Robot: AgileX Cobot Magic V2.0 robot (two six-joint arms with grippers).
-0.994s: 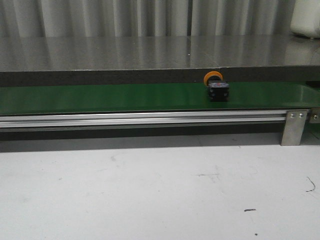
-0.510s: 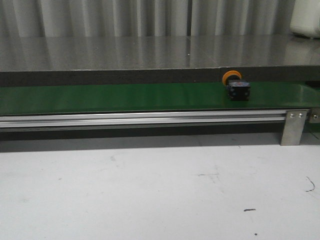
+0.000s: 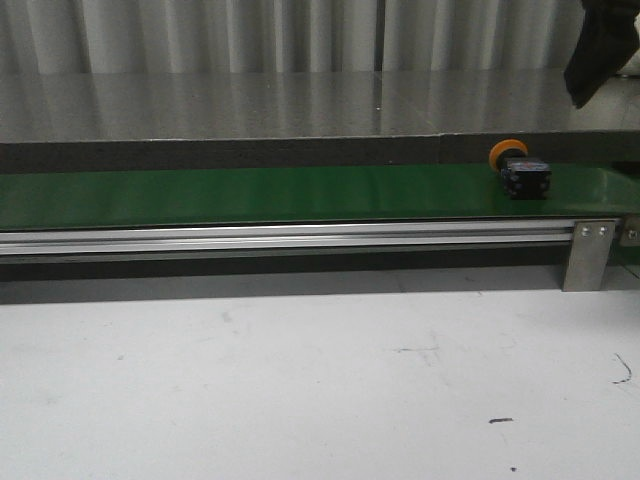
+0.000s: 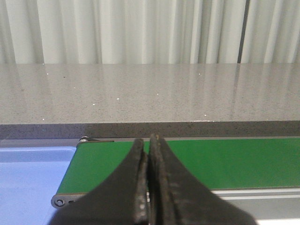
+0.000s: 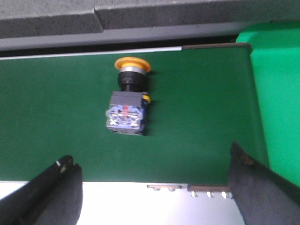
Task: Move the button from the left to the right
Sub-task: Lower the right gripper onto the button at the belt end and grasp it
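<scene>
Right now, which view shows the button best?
The right wrist view: the button lies in full view from above, orange cap and black body clear. The front view shows it small and side-on on the green belt. The left wrist view misses it.

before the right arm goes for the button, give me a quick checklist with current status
1. Button in the right wrist view: ok, lying on its side on the belt, cap toward the far edge.
2. Right gripper open: ok, fingers spread wide, nothing between them.
3. Gripper lined up over the button: not ok, the button lies beyond the fingertips.
4. Button position settled: not ok, in the front view it has travelled right along the belt over the last second.
5. Left gripper out of the way: ok, shut and empty at the belt's left end.
</scene>
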